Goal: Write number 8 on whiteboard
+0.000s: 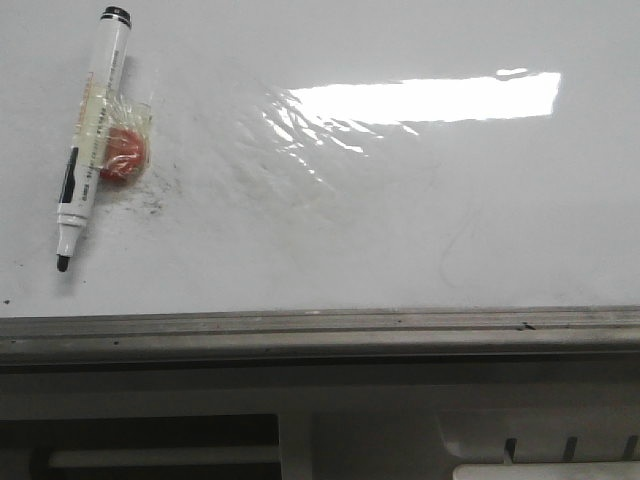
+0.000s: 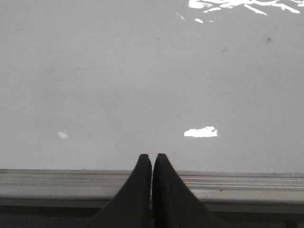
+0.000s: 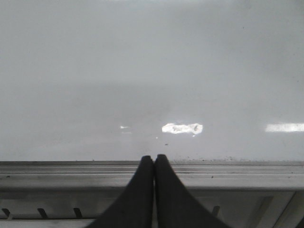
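Both pincers, the left pincer and right pincer, are being held pressed together, empty, at the whiteboard edge rail. No number 8 is being shown yet; the uncapped marker must first be grasped.

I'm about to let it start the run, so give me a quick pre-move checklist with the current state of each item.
1. Marker in reach on the whiteboard: ok, it lies at the front view's left, taped to a red round piece.
2. Marker tip uncapped: ok, the dark tip points toward the board's near edge.
3. Number 8 not yet drawn: ok, only faint smudges show.
4. Left claw free: ok, shut on nothing, over the edge rail.
5. Right claw free: ok, shut on nothing.
6. Ink flow: cannot tell.
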You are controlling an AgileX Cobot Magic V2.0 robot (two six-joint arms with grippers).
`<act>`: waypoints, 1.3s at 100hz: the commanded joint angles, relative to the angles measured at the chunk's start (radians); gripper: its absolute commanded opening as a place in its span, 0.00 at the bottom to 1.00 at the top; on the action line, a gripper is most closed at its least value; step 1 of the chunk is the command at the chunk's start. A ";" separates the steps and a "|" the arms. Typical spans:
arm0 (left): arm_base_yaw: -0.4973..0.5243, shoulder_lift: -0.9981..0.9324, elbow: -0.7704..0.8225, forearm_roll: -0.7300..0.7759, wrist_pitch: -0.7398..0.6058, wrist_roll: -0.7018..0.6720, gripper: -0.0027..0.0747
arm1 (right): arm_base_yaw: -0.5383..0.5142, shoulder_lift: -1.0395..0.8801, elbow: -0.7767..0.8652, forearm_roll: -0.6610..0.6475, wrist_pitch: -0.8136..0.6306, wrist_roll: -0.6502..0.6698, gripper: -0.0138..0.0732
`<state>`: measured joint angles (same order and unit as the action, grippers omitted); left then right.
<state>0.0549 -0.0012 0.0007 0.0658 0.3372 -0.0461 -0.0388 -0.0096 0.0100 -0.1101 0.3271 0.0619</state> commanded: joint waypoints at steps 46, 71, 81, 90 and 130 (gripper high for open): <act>0.000 -0.030 0.033 -0.001 -0.054 -0.008 0.01 | -0.004 -0.022 0.014 -0.013 -0.021 -0.003 0.09; 0.000 -0.030 0.033 -0.001 -0.054 -0.008 0.01 | -0.004 -0.022 0.014 -0.013 -0.021 -0.003 0.09; 0.000 -0.030 0.033 -0.001 -0.054 -0.008 0.01 | -0.004 -0.022 0.014 -0.013 -0.021 -0.003 0.09; 0.000 -0.030 0.033 -0.001 -0.054 -0.008 0.01 | -0.004 -0.022 0.014 -0.013 -0.021 -0.003 0.09; 0.000 -0.030 0.033 0.040 -0.075 -0.006 0.01 | -0.004 -0.022 0.014 -0.042 -0.021 -0.003 0.09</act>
<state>0.0549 -0.0012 0.0007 0.0910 0.3352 -0.0461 -0.0388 -0.0096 0.0100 -0.1184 0.3271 0.0619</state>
